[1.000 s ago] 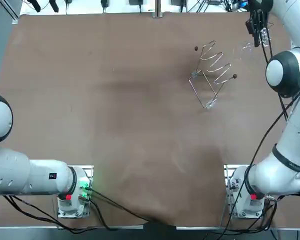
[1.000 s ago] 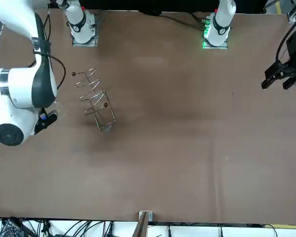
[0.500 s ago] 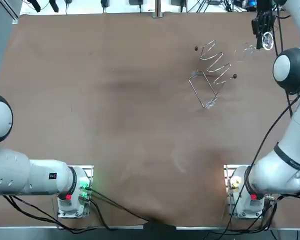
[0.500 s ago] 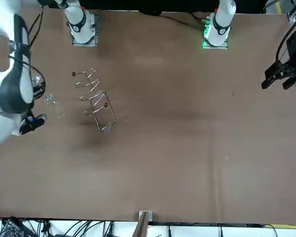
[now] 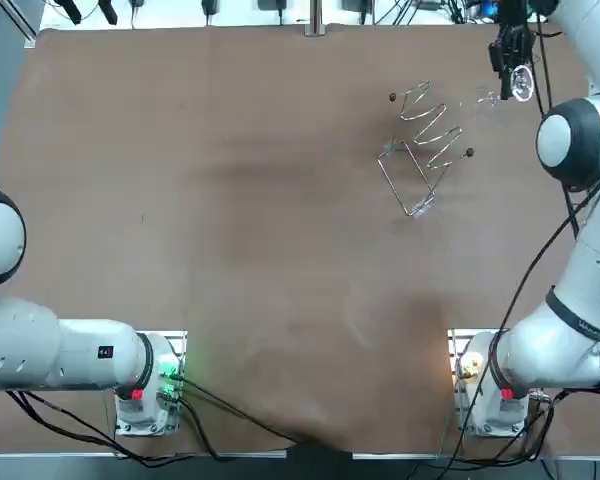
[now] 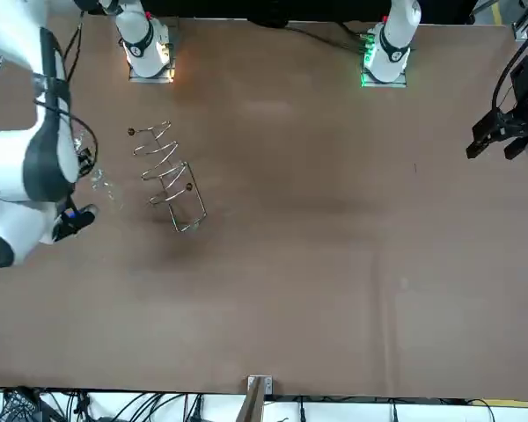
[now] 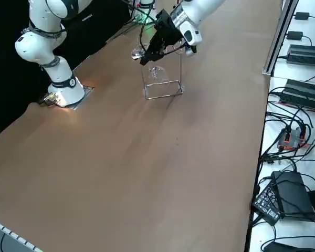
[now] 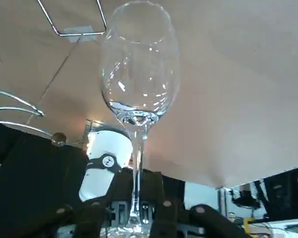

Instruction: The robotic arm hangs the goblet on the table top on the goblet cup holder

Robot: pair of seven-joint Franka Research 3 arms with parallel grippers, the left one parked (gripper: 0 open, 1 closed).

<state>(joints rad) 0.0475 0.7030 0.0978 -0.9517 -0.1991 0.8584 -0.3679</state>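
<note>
Step in hand: transfer. The right hand grips the stem of the clear glass goblet, held off the brown counter just beside the zigzag wire goblet holder. Next move, by judgement: align the stem with a wire slot, then slide it in.

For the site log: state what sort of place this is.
Probably a robotics lab bench: arms bolted to a brown table, power bricks beside its edge. The right gripper, above the table's far right corner near the wire holder, holds a goblet by the stem.
</note>
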